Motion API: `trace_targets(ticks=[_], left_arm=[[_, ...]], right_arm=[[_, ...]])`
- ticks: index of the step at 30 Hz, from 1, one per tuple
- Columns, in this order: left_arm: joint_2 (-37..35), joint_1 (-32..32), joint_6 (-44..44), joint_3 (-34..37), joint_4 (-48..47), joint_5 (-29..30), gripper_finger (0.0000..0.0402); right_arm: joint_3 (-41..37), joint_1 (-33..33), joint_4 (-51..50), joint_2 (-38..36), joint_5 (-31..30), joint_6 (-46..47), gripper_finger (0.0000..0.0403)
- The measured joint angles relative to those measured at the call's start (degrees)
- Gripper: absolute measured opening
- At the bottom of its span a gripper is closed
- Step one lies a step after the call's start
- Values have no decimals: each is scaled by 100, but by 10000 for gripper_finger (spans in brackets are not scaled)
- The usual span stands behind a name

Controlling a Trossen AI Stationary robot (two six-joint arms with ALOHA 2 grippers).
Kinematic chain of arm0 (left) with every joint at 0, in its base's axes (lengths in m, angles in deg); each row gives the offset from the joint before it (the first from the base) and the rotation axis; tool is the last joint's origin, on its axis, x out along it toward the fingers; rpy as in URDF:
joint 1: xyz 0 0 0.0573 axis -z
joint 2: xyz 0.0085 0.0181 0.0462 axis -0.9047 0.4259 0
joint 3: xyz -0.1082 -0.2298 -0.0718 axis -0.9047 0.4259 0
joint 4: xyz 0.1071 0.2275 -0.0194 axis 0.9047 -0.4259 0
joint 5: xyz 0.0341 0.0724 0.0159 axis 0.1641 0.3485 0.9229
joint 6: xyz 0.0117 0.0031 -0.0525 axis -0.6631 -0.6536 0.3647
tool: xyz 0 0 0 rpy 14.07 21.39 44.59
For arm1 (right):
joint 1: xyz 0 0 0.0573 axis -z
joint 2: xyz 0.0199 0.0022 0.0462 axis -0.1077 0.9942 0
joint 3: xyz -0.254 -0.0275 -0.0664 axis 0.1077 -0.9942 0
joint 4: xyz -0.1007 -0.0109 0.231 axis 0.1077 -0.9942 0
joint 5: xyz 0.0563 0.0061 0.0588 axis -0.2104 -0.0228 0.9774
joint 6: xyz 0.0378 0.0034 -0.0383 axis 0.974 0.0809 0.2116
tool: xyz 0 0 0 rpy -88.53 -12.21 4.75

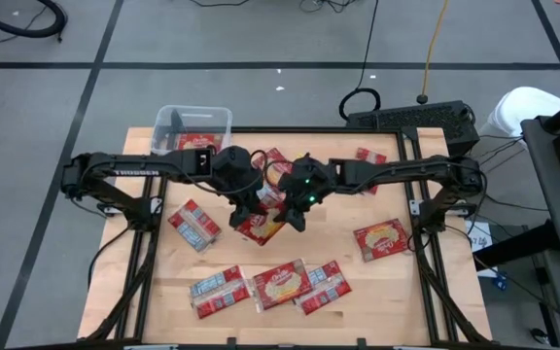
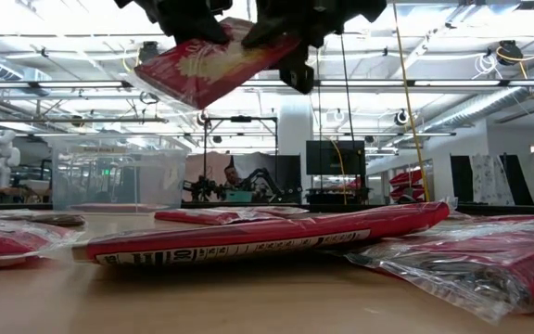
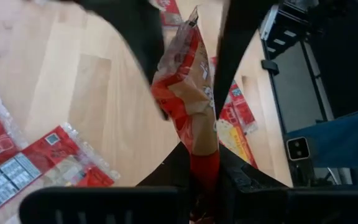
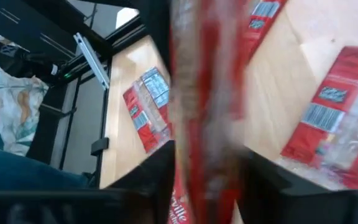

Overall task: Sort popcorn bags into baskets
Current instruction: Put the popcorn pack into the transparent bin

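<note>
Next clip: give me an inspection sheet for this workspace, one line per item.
Surface: wooden table, scattered with packets.
Job's things: one popcorn bag held in the air by the left arm; others lie flat; clear basket at the far left corner, a bag inside.
Clutter: nothing seen.
Grippers: left gripper shut on the lifted bag, right gripper still closing on it.
Cables: yellow cable and black cables on the floor.
Surroundings: lab room; a person's blue-clad leg beside the table.

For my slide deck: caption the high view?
The left gripper holds one popcorn bag above the table as the right gripper closes on it.
</note>
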State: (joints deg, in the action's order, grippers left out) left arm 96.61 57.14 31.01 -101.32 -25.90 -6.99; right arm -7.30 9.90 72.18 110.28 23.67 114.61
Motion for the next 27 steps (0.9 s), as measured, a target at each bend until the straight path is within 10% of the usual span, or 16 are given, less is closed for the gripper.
trace_targets(ticks=[7,19,27], left_arm=[[-210,5,348,0,-9,131,64],[-1833,0,775,-1,-398,2053,249],[-2691,-157,661,0,-369,2943,269]], right_arm=[[11,-88,188,34,-85,178,13],[0,264,188,-532,-426,-20,9],[2,758,413,-1005,-431,-123,21]])
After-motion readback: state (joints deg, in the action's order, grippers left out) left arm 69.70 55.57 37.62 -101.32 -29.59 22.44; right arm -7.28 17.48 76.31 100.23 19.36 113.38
